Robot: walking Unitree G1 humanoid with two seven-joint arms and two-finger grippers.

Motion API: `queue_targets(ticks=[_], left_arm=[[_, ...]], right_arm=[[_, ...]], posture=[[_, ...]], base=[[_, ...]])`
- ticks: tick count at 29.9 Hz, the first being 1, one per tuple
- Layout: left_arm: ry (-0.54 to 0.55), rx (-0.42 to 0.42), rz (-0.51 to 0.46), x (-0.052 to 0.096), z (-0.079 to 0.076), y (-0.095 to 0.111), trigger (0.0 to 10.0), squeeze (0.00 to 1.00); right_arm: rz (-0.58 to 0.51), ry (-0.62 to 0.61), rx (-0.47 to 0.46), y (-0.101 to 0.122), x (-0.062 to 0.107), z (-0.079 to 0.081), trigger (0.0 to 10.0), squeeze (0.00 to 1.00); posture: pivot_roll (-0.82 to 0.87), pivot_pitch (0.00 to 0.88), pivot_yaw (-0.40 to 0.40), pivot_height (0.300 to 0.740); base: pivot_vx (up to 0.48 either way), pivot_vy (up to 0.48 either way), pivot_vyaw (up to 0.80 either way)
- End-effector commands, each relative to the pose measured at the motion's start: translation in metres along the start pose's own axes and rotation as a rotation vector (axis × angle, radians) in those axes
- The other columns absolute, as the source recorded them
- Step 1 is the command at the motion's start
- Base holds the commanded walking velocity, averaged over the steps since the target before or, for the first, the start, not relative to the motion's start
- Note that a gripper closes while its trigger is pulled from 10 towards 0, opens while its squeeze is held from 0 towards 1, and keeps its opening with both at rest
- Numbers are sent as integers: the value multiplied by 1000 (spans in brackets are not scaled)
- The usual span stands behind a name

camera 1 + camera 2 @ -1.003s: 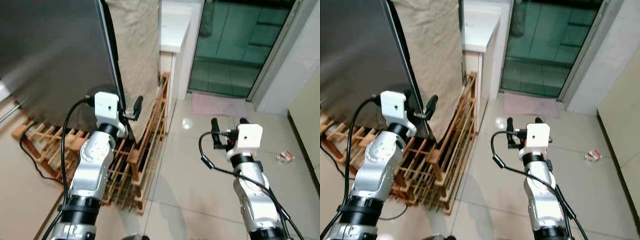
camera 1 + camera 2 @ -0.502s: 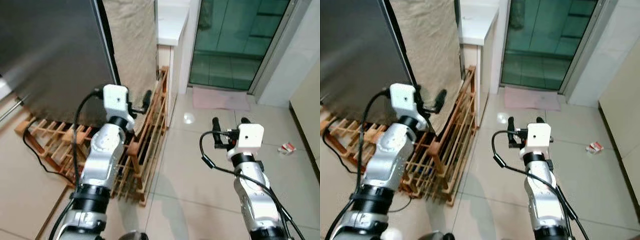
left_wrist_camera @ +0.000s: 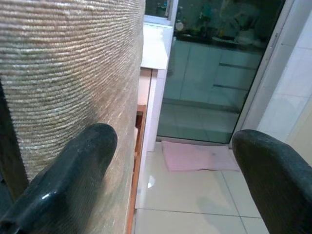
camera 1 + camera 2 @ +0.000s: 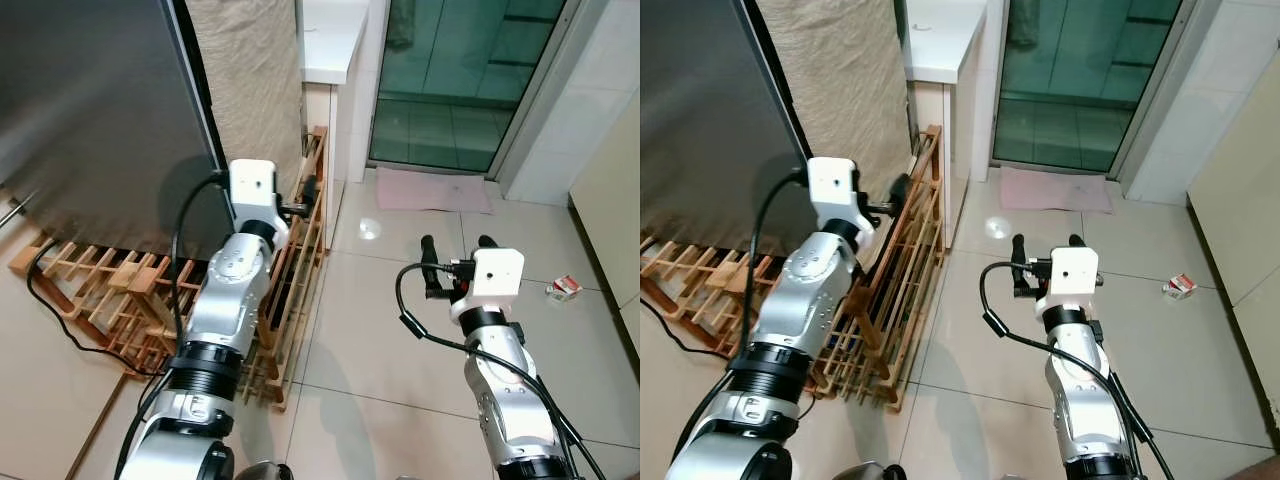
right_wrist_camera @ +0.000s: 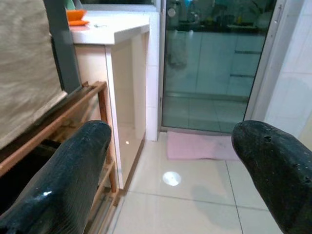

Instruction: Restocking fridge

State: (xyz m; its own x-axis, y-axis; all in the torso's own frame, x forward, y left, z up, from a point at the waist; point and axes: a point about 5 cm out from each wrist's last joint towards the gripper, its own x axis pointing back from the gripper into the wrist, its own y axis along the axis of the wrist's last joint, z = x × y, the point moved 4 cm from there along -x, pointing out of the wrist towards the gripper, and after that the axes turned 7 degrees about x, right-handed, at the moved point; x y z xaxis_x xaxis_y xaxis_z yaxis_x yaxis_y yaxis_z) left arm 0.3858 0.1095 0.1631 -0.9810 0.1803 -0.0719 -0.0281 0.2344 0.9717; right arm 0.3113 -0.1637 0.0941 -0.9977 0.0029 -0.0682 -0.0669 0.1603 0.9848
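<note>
The fridge stands tall and dark grey, its side draped in a beige woven cloth. At its foot stands a wooden rack, slatted and holding the fridge up. The left gripper is raised just beside the cloth, near the fridge's front corner, touching nothing; in the left wrist view its fingers stand wide apart with only cloth and floor between them. The right gripper hangs well away from the fridge, out over the tiled floor, fingers likewise spread wide and empty, as the right wrist view shows.

Behind the fridge sits a white counter, and past that a green glass door with a pink mat at its sill. A small red-and-white packet, perhaps a crumpled carton, lies on the tiles far from the fridge, beyond the right arm. A black cable trails across the floor by the rack.
</note>
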Motion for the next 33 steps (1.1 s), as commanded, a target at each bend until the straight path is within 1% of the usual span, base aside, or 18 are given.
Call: queue_targets(ticks=[1,2,3,4,6,7,9,11,15,17,20,25,26,27,29,31,32,33], left_arm=[[42,-2,-3,5,13,2,10000,0],[44,-9,8,12,17,-3,10000,0],[42,-37,18,19,21,-8,10000,0],[42,-37,18,19,21,-8,10000,0],[42,-78,19,25,26,-13,10000,0],[42,-78,19,25,26,-13,10000,0],[47,-103,-6,29,30,-12,10000,0],[51,-117,-19,29,32,-10,10000,0],[62,-120,-44,24,35,-2,10000,0],[62,-115,-63,18,32,5,10000,0],[60,-110,-81,13,29,11,10000,0],[28,-65,-98,5,16,16,10000,0],[12,-51,-99,4,11,17,10000,0],[12,-51,-99,4,11,17,10000,0],[-6,-16,-86,2,3,15,10000,0],[-45,3,-59,-2,-11,11,10000,0],[-87,23,-33,-4,-24,7,10000,0],[-148,43,1,-6,-40,3,10000,0]], right_arm=[[-11,0,18,5,1,-2,10000,0],[-7,2,20,3,1,-2,10000,0],[-4,4,21,2,2,-2,10000,0],[-4,4,21,2,2,-2,10000,0],[-2,6,22,2,1,-2,10000,0],[-2,6,22,2,1,-2,10000,0],[-4,9,23,3,-1,-2,10000,0],[-6,13,23,3,-2,-1,10000,0],[-10,23,23,5,-4,1,10000,0],[-13,27,24,6,-5,1,10000,0],[-15,28,26,7,-6,1,10000,0],[-20,24,31,8,-7,-1,10000,0],[-20,24,32,8,-7,-1,10000,0],[-20,24,32,8,-7,-1,10000,0],[-19,25,33,8,-7,-1,10000,0],[-16,29,34,7,-7,-1,10000,0],[-13,32,36,6,-7,-1,10000,0],[-10,35,37,5,-7,-1,10000,0]], posture=[[-89,0,36,740],[-82,0,33,740],[-76,0,30,740],[-76,0,30,740],[-69,0,27,740],[-69,0,27,740],[-64,0,23,740],[-60,0,18,740],[-58,0,11,740],[-62,0,10,740],[-65,0,9,740],[-73,0,10,740],[-77,0,11,740],[-77,0,11,740],[-75,0,8,740],[-72,0,5,740],[-72,0,5,740],[-72,0,5,740]], base=[[0,0,0],[0,0,0],[0,0,0],[0,0,0],[0,0,0],[0,0,0],[0,0,0],[0,0,0],[0,0,0],[0,0,0],[0,0,0],[0,0,0],[0,0,0],[0,0,0],[0,0,0],[0,0,0],[0,0,0],[0,0,0]])
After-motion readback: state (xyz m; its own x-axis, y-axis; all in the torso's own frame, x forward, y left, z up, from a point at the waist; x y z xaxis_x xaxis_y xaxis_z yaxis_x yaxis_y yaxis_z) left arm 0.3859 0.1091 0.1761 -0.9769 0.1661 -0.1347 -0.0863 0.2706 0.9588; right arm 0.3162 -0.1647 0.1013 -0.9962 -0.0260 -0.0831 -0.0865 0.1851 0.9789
